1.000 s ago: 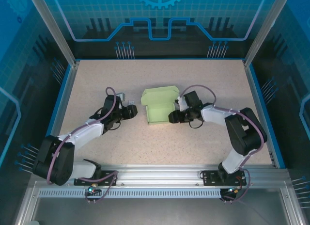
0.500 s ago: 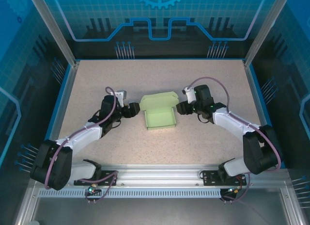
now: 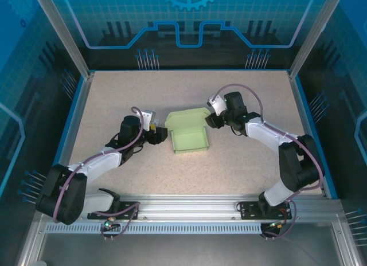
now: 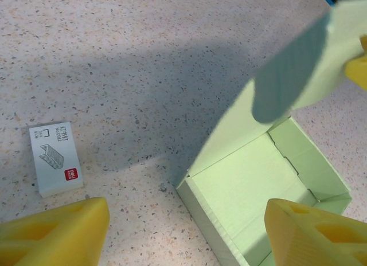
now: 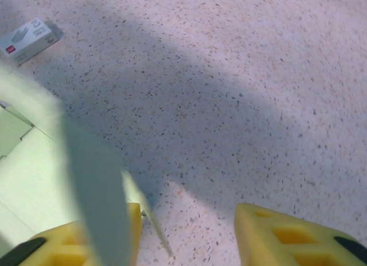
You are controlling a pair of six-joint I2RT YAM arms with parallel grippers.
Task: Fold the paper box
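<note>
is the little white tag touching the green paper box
Apart. The left wrist view shows a strip of bare table between the white tag and the paper box.

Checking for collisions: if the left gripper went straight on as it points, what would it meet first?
Probably the paper box: the left gripper points at its near side wall, just ahead; exact depth is unclear.

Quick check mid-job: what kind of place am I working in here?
Probably an enclosed robot work cell or demo booth: a speckled tabletop boxed in by aluminium posts and blue printed panels, with a slotted mounting rail along the near edge.
</note>
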